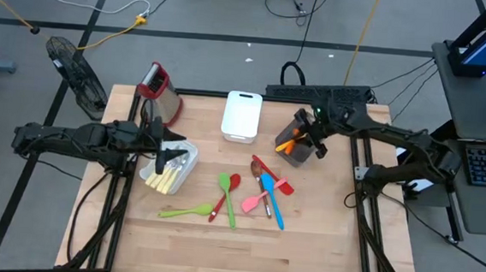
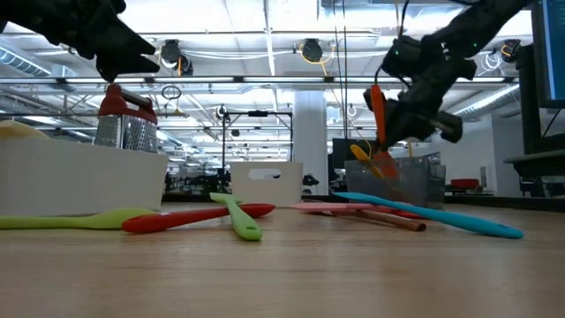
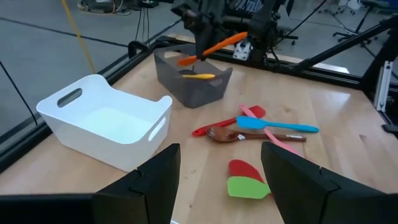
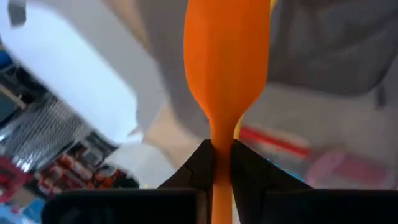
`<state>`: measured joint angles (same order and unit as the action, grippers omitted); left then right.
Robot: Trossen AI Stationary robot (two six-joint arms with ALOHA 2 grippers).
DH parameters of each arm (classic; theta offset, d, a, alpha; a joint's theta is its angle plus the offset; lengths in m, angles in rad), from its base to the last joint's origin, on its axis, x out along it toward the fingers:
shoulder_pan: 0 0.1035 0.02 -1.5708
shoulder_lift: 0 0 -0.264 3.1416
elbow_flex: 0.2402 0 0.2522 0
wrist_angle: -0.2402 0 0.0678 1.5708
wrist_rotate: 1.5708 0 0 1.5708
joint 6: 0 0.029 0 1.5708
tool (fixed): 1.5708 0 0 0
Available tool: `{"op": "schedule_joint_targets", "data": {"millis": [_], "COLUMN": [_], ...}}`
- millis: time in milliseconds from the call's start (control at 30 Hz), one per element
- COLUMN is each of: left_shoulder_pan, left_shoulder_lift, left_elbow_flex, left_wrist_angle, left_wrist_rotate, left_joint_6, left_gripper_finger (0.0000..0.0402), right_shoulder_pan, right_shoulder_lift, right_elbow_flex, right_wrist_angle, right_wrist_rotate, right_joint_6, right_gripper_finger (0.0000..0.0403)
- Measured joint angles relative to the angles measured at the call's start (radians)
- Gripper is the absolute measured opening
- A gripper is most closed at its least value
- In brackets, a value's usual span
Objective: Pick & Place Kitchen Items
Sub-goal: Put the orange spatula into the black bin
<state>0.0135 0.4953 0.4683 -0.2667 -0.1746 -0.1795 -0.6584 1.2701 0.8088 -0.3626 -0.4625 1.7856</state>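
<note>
My right gripper (image 1: 305, 133) is shut on an orange spatula (image 3: 214, 48) above the grey bin (image 3: 193, 84) at the table's far right. A yellow utensil (image 3: 199, 76) lies in that bin. My left gripper (image 3: 217, 186) hovers open over a clear bin of pale-yellow-handled cutlery (image 1: 170, 172) at the table's left, with nothing between its fingers. Loose on the table's middle lie green (image 1: 226, 195), red (image 1: 221, 201), pink (image 1: 251, 203) and blue (image 1: 270, 198) utensils. My right gripper pinches the orange spatula's handle just behind the blade (image 4: 221, 140) between its two fingers. The fingers slant downward and the spatula lies across them, blade end up. It is lifted clear and tilted over the grey bin (image 2: 415, 181).
A white bin (image 1: 242, 116) stands at the far middle and a steel grater with a red top (image 1: 156, 87) at the far left. Bare wood lies along the table's near edge (image 1: 234, 260). A black power strip (image 1: 319, 93) sits beyond the far edge.
</note>
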Motion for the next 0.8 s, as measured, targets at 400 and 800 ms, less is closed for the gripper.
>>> {"op": "schedule_joint_targets", "data": {"millis": [400,800], "left_shoulder_pan": [0.000,0.000], "left_shoulder_lift": [0.002,0.002], "left_elbow_flex": [0.000,0.000], "left_wrist_angle": [-0.002,-0.055], "left_wrist_rotate": [0.001,0.001], "left_joint_6": [-0.018,-0.061], "left_gripper_finger": [0.0230,0.0230], "right_shoulder_pan": [-0.023,-0.037], "right_shoulder_lift": [0.000,0.000], "right_elbow_flex": [-0.037,-0.037], "right_wrist_angle": [0.008,0.009], "right_wrist_rotate": [0.101,0.165], "right_joint_6": [-0.067,-0.075], "right_gripper_finger": [0.0034,0.0097]}}
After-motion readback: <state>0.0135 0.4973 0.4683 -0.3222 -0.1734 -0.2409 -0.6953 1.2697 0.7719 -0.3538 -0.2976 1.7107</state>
